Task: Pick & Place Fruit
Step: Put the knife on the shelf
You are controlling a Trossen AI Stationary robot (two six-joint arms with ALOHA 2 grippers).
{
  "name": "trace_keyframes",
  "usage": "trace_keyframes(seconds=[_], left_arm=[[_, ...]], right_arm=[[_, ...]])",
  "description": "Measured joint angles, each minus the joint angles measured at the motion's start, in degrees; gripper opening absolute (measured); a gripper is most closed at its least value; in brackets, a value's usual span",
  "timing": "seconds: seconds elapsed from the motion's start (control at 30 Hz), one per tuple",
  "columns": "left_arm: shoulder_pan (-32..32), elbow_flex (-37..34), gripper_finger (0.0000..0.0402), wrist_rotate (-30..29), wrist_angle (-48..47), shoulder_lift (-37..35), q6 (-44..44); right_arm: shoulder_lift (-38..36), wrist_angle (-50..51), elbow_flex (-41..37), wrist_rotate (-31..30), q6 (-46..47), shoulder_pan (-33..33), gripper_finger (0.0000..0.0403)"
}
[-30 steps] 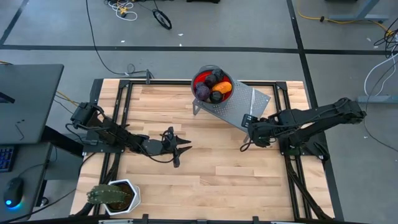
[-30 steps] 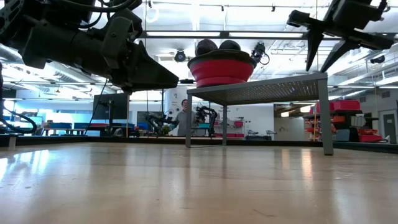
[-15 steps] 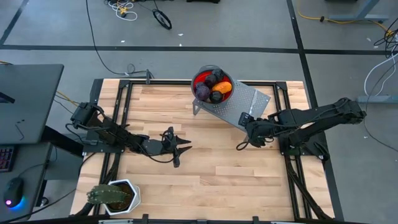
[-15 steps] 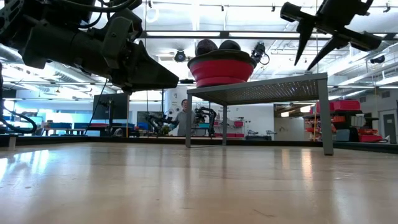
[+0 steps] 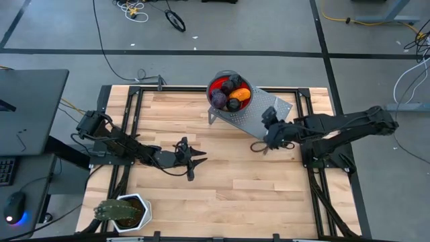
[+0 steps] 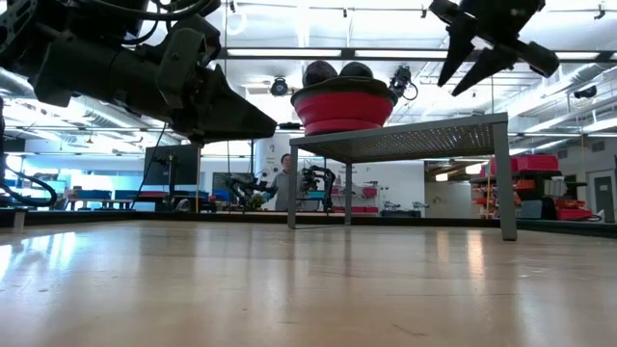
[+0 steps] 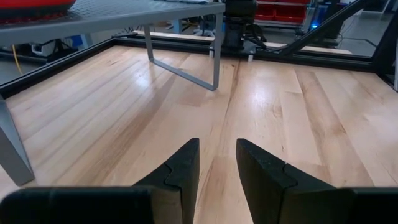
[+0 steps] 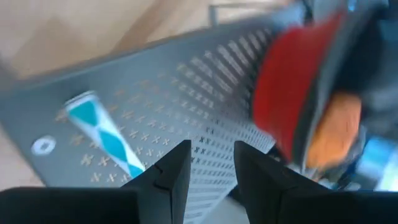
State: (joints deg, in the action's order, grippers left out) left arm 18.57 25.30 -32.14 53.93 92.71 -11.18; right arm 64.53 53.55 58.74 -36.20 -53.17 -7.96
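The right pincer [image 5: 267,128], fingers parted and empty, hovered by the perforated grey metal stand [image 5: 263,115]. The left pincer [image 5: 195,161], likewise parted and empty, hung over the pale wooden tabletop [image 5: 228,181]. The rounded fruit [image 5: 230,93] already filled the red bowl [image 6: 342,108]; apparently little remained to move.

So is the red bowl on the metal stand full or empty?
Full: the red bowl on the metal stand holds purple, orange and near-black fruit, heaped to the rim.
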Motion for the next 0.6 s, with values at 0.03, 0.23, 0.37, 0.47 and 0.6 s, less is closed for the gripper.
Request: trace_keyframes(seconds=[0.03, 0.23, 0.37, 0.47, 0.6], left_arm=[[0.02, 0.00, 0.0113, 0.02, -0.25, 0.00, -0.04], [0.06, 0.00, 0.0113, 0.02, -0.50, 0.00, -0.17], [0.06, 0.00, 0.0113, 0.00, -0.50, 0.00, -0.13], [0.06, 0.00, 0.0113, -0.06, -0.50, 0.00, -0.17], [0.06, -0.01, 0.0113, -0.11, -0.42, 0.00, -0.17]], right_arm=[[-0.49, -0.16, 0.00, 0.01, 3.64, 0.21, 0.0132], [-4.52, -2.80, 0.00, 0.24, 21.22, 0.48, 0.0132], [-7.33, -1.20, 0.02, 2.02, 40.70, 0.52, 0.0132], [-8.97, 1.52, 0.01, 4.36, 55.31, 0.99, 0.0132], [-9.92, 5.29, 0.00, 8.37, 65.51, 1.86, 0.0124]])
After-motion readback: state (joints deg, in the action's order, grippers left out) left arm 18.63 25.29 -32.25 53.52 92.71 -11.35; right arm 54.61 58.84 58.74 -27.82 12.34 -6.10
